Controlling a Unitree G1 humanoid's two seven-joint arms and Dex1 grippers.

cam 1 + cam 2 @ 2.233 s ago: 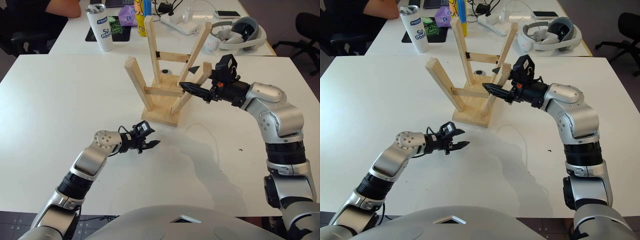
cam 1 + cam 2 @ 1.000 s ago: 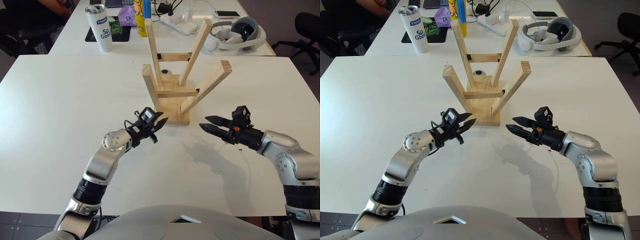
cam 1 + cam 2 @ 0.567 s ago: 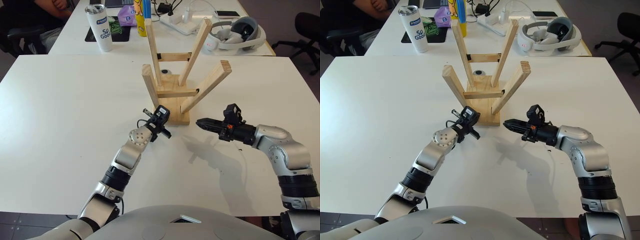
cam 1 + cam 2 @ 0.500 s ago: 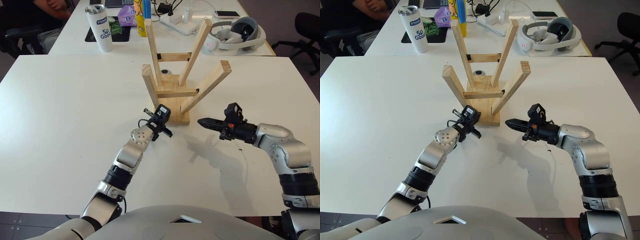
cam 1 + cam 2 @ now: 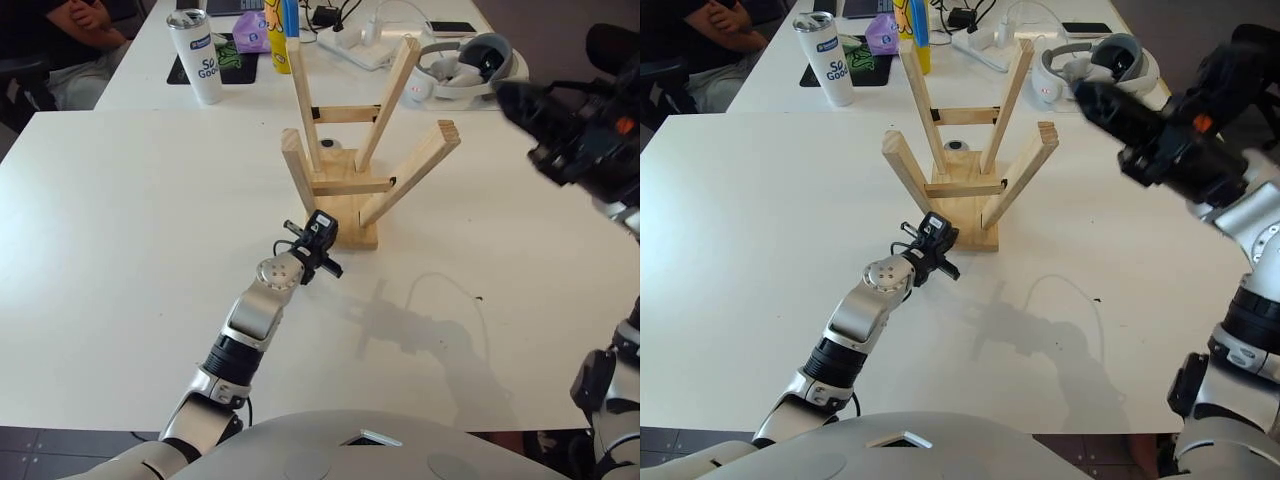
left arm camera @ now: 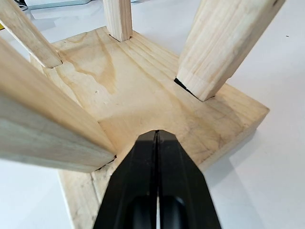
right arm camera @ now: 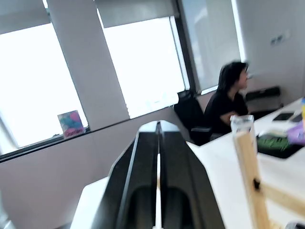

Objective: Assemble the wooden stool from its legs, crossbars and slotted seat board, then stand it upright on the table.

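Left tool (image 6: pixel 156 134), its two black fingers (image 6: pixel 136 186) pressed together on nothing, noses onto the near edge of the seat board (image 6: pixel 143 90) of an upside-down wooden stool (image 5: pixel 962 212), its tip sitting between the stool's two nearest legs (image 5: pixel 305 178). The stool rests seat-down on the white table (image 5: pixel 120 220), with all four legs splayed upward and the crossbars (image 5: pixel 350 186) bridging them. The right tool (image 7: pixel 158 126), also closed and empty, hangs high above and to the right of the stool, well apart from it. The build looks complete and the turn-over looks like the step in hand. A closed tip can only push, so the turn probably calls for the left fingers to part and take the seat board's edge or the base of a near leg. The right tool would best come down to hold a leg on the stool's far side, so that the load is shared. A dark sliver shows where one near leg enters its slot (image 6: pixel 185 87), which suggests a joint not fully home. Pressing that leg in first, then rolling the stool slowly over one seat edge rather than lifting it by a single leg, should keep the joints from pulling apart. The feet should meet the table together, and both tools should let go only once the stool sits level.
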